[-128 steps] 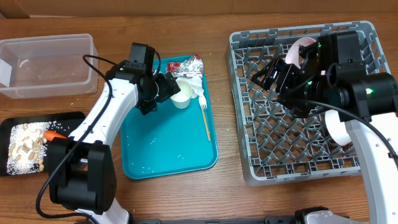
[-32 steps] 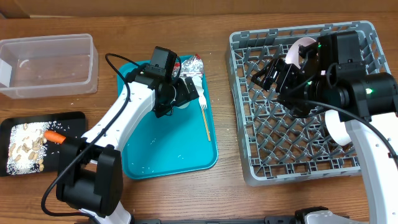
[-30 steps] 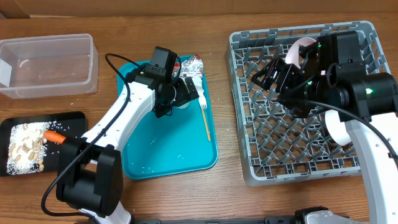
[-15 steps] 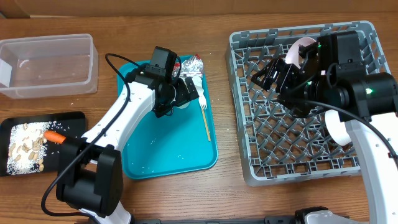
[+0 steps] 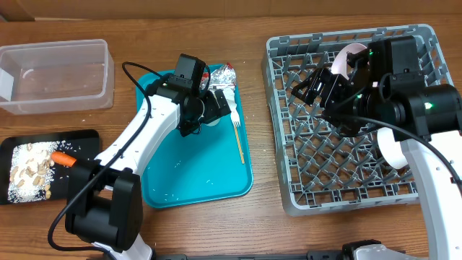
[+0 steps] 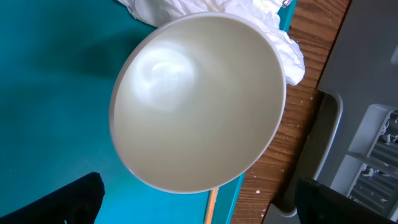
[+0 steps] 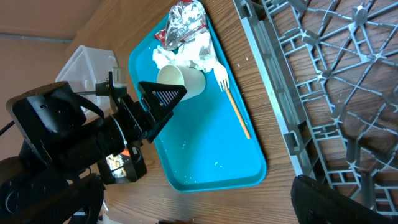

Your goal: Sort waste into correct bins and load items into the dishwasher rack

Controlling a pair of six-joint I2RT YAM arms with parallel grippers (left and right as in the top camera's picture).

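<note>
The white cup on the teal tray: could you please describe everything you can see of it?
The white cup is plain, glossy and round-rimmed, narrowing toward its base, and looks empty. It seems to stand upright on the teal tray, beside crumpled white napkins. The left gripper hovers over it, jaws open, apparently not touching.

The near half of the teal tray [image 5: 195, 173] lies bare for passage, while its far right corner is crowded by the white cup [image 6: 199, 106], crumpled napkins [image 5: 227, 98], foil wrapper [image 5: 220, 74] and the wide-spread left end effector [image 5: 205, 113], with the fork [image 5: 239, 141] along its right edge.
</note>
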